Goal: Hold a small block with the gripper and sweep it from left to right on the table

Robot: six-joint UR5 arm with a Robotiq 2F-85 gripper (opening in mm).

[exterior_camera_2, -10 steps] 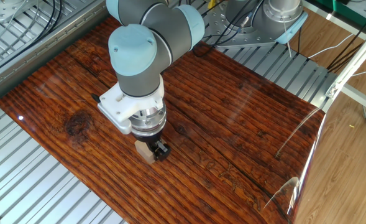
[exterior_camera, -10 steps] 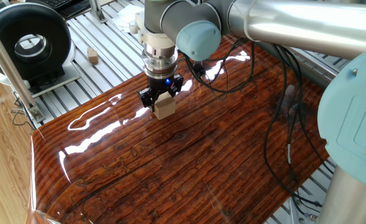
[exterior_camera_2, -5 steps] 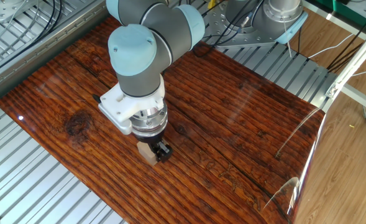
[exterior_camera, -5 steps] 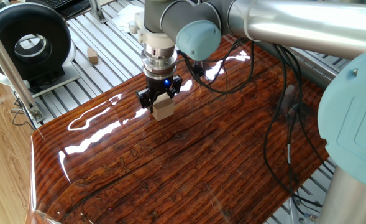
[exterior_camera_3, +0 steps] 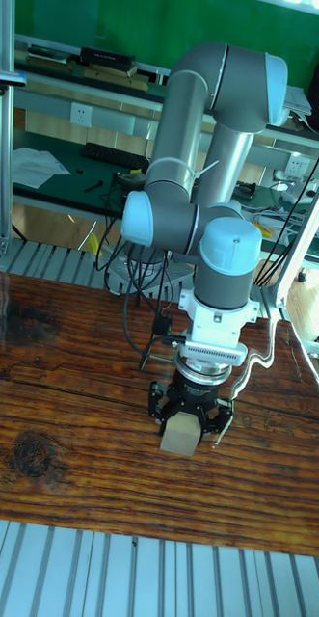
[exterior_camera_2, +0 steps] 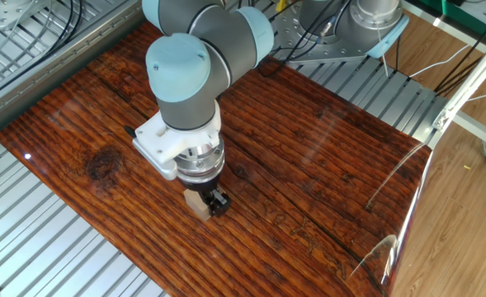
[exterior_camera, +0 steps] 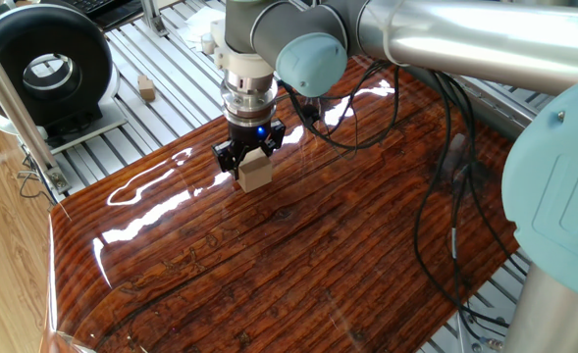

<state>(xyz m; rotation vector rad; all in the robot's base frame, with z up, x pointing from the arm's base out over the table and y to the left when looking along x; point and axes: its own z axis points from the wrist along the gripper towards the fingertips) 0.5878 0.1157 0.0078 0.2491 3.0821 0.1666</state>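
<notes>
The gripper (exterior_camera: 250, 163) is pointed straight down, and its two black prongs are closed against opposite sides of the small block (exterior_camera: 255, 174), which is held between them with its lower part showing below the prongs. In the tall fixed view the block (exterior_camera_3: 180, 433) is seen clamped under the gripper (exterior_camera_3: 190, 415), its bottom face at the table (exterior_camera_3: 72, 386); whether it is pressed flat on the board or held just above cannot be told. A small blue light (exterior_camera: 261, 129) is lit on the black gripper body just above the prongs. In the other fixed view the block (exterior_camera_2: 197, 205) is partly hidden by the wrist, with the gripper (exterior_camera_2: 209, 202) seen only at one black prong beside it. The block is placed on the glossy, reddish-brown table (exterior_camera: 298, 275), toward its far left part in one fixed view, with bright streaks of reflected light spread across the grain to the left of it. From the other side the table (exterior_camera_2: 325, 165) is seen with a dark knot (exterior_camera_2: 102, 162) to the left of the gripper. Beyond the board's far left edge a tiny brown block (exterior_camera: 147, 89) is left on the ribbed metal slats (exterior_camera: 171, 78), well apart from the gripper, and a round black fan-like unit (exterior_camera: 45, 64) is stood farther left. Black cables (exterior_camera: 446, 196) are draped over the board on the right, beside the arm's pale blue joint cap.
</notes>
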